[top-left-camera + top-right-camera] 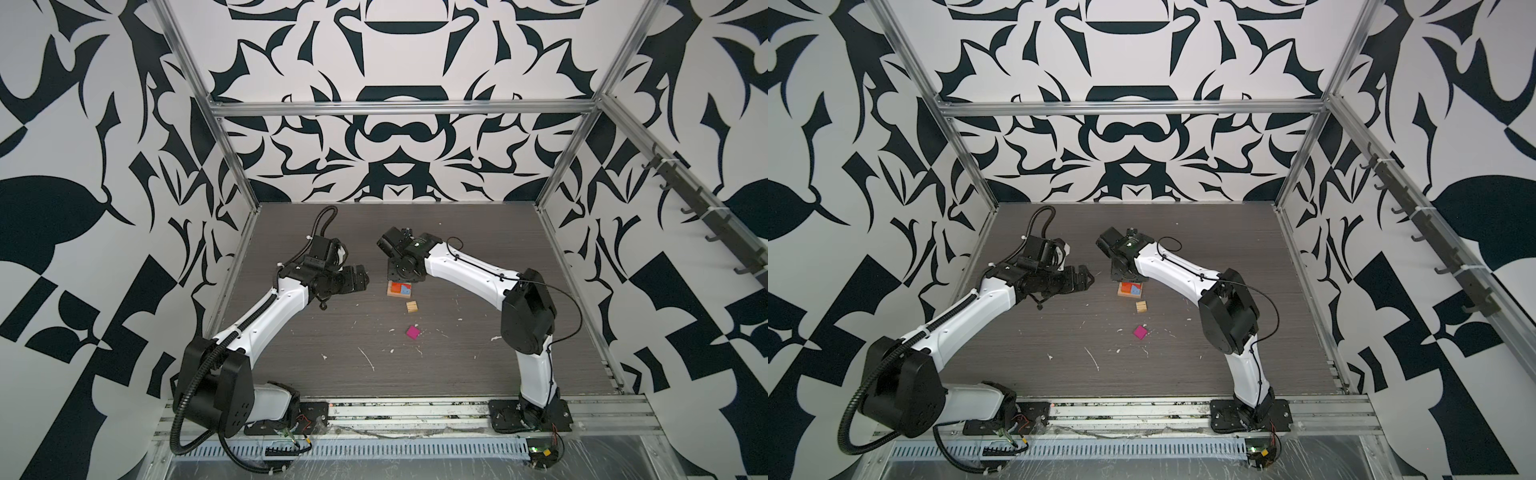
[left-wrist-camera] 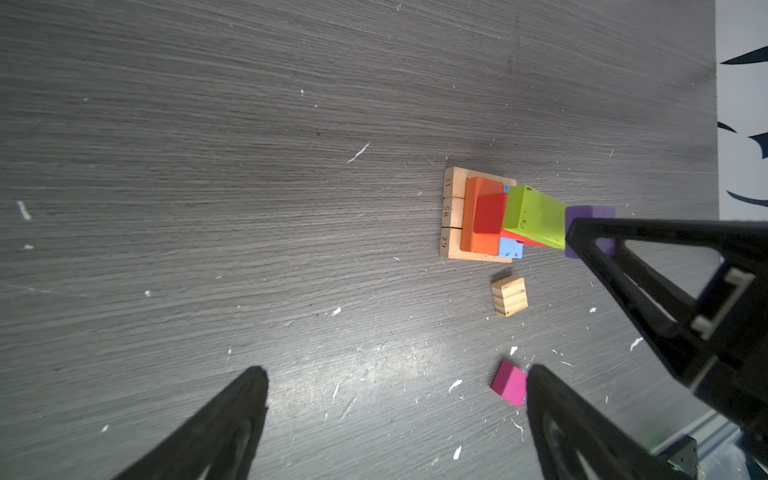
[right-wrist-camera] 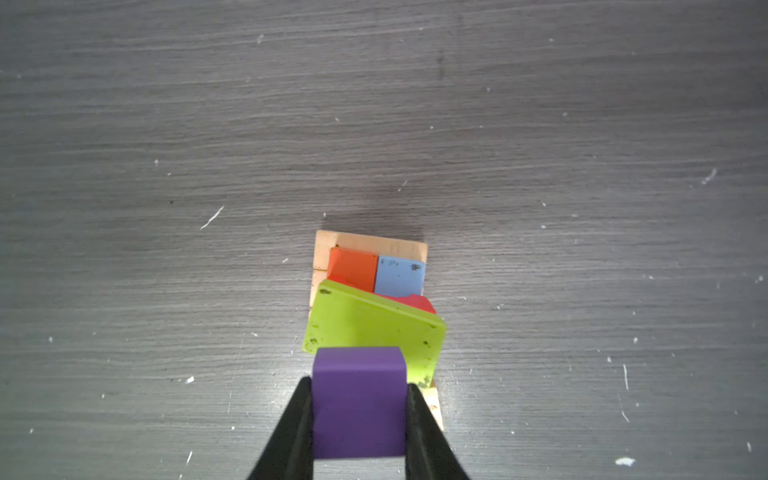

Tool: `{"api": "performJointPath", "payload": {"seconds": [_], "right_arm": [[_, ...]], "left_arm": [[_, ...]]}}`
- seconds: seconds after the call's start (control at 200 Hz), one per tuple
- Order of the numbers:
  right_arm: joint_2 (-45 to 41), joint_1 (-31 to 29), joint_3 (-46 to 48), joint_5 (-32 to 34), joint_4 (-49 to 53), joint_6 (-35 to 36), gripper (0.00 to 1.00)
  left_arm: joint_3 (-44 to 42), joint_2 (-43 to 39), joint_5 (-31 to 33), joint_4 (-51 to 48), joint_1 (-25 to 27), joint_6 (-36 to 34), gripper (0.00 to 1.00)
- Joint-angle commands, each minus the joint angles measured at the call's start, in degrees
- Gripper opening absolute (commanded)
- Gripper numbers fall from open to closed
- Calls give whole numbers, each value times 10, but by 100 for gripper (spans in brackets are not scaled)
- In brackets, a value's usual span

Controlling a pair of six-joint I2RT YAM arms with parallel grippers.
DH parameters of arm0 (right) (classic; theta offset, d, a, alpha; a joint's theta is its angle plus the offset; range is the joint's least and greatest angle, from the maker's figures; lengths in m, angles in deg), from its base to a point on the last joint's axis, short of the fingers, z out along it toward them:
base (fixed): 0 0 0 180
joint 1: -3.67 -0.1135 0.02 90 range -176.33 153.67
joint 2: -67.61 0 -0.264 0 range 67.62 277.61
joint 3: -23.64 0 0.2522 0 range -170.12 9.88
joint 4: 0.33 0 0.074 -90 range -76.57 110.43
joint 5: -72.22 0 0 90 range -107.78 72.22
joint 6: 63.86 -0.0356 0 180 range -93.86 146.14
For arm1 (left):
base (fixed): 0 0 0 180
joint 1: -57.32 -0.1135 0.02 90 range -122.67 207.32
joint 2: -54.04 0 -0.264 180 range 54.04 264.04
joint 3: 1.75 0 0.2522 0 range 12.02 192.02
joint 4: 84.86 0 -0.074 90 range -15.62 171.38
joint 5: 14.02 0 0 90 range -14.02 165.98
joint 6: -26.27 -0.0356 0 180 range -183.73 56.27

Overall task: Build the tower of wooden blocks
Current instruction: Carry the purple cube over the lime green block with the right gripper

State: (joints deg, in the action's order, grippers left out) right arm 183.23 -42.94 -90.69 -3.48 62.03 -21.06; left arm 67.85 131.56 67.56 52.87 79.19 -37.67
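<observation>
Right wrist: hand [image 3: 359,384] holds purple cube [image 3: 359,415] over skewed green oblong [image 3: 374,328].

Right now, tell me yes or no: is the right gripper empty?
No: in the right wrist view the right gripper pinches the purple cube from both sides.

Seemingly seven oblongs [image 2: 536,216]; one tan cube [image 2: 509,295], magenta cube [image 2: 509,382], purple cube [image 3: 358,399]

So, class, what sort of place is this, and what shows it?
Probably a robotics lab test cell: two white-and-black robot arms bolted to a metal rail, an aluminium frame with black-and-white patterned wall panels, and small coloured wooden blocks on a grey wood-grain tabletop.
</observation>
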Motion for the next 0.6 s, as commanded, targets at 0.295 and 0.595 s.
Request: {"api": "performJointPath", "payload": {"seconds": [0.295,0.595], "right_arm": [[11,-2,-39,36,23,-71,25],[22,-2,-41,33,18,-76,25]], "left_arm": [[-11,-10,-17,3,-6,-7,100],[-12,-13,-18,3,-7,-7,99]]}}
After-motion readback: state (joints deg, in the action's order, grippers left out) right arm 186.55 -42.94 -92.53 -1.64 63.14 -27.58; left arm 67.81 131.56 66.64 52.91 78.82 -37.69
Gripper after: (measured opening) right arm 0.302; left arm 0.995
